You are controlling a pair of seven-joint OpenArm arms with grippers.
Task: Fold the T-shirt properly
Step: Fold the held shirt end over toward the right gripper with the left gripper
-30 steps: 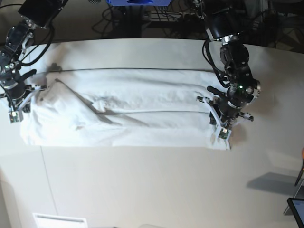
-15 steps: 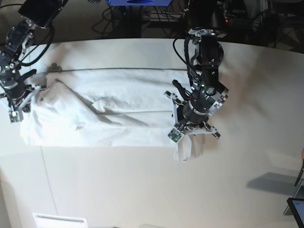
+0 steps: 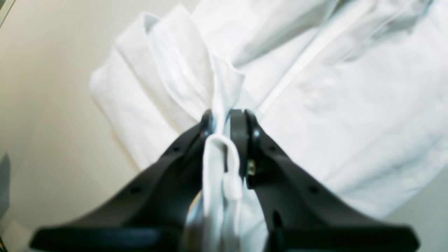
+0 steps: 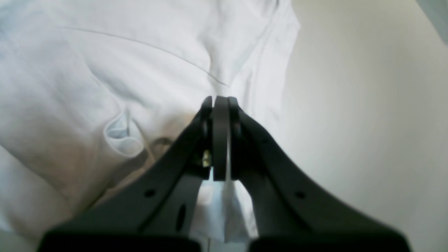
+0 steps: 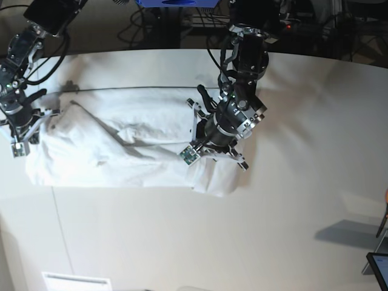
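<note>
The white T-shirt (image 5: 121, 139) lies as a long wrinkled band across the tabletop (image 5: 182, 242). My left gripper (image 5: 203, 162) is shut on the T-shirt's right end and holds it lifted over the band's middle; the doubled cloth hangs in a fold below it. In the left wrist view the gripper (image 3: 224, 127) pinches a bunched fold of the T-shirt (image 3: 332, 105). My right gripper (image 5: 23, 138) is at the T-shirt's left end. In the right wrist view this gripper (image 4: 220, 105) is shut, with an edge of the T-shirt (image 4: 105, 70) between its fingers.
Bare tabletop shows to the right of the fold (image 5: 315, 121). Cables and a blue object (image 5: 176, 3) lie beyond the far edge. A dark screen corner (image 5: 379, 267) is at the lower right, and a white strip (image 5: 76, 282) is at the lower left.
My left gripper has moved from the table's right side to the left, carrying the T-shirt's right end over the band. The right arm has not moved.
</note>
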